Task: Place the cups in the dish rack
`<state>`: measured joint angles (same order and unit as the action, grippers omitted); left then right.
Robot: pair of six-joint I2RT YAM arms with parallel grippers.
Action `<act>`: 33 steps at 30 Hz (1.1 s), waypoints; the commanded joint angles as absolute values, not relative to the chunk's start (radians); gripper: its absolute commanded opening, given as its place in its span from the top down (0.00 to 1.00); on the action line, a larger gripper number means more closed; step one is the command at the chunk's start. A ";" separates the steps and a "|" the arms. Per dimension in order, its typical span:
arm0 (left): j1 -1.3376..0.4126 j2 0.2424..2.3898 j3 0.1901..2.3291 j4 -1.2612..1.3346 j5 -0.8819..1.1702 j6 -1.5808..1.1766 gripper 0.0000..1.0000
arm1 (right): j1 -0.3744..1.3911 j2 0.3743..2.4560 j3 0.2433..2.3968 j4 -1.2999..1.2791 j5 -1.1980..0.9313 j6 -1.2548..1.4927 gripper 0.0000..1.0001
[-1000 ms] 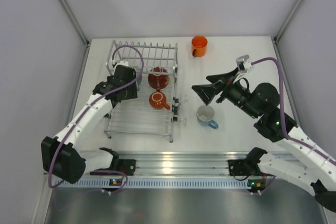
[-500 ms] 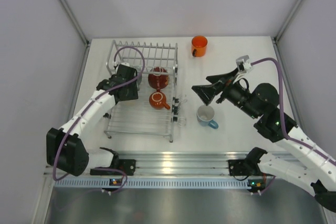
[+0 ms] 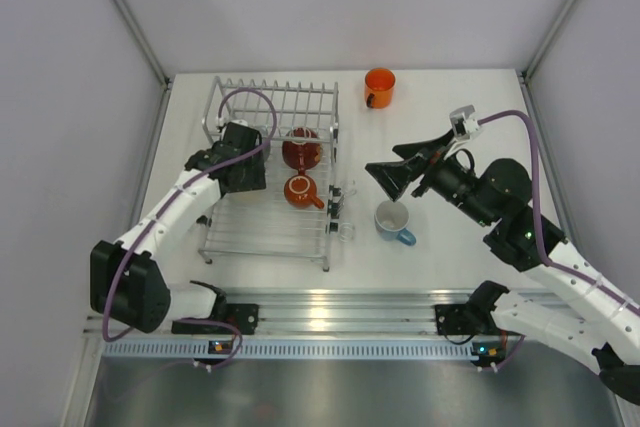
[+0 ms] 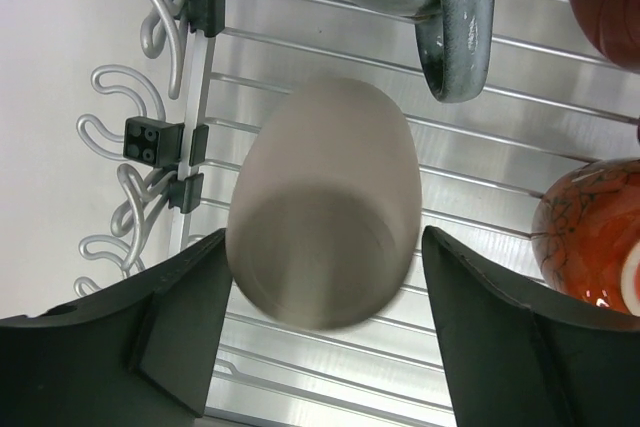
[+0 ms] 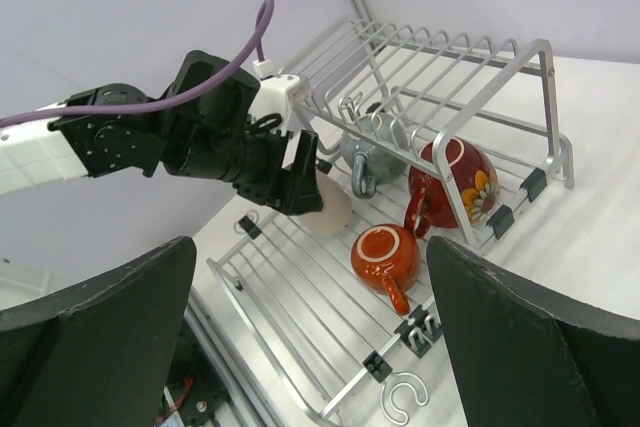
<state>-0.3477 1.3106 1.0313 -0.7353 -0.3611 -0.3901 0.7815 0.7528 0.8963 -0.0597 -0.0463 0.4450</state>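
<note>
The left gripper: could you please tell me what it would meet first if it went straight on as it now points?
The grey-beige mug between its fingers; beyond that, probably the wires of the dish rack.

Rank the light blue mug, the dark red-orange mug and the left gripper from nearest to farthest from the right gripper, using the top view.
1. The light blue mug, on the table just on the near side of the right gripper.
2. The dark red-orange mug, in the dish rack, to the gripper's left.
3. The left gripper, over the rack's left part.
</note>
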 commanded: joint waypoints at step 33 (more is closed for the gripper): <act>-0.342 0.871 1.127 -0.637 -0.060 -0.376 0.11 | 0.655 0.927 0.902 -0.374 0.081 0.313 0.47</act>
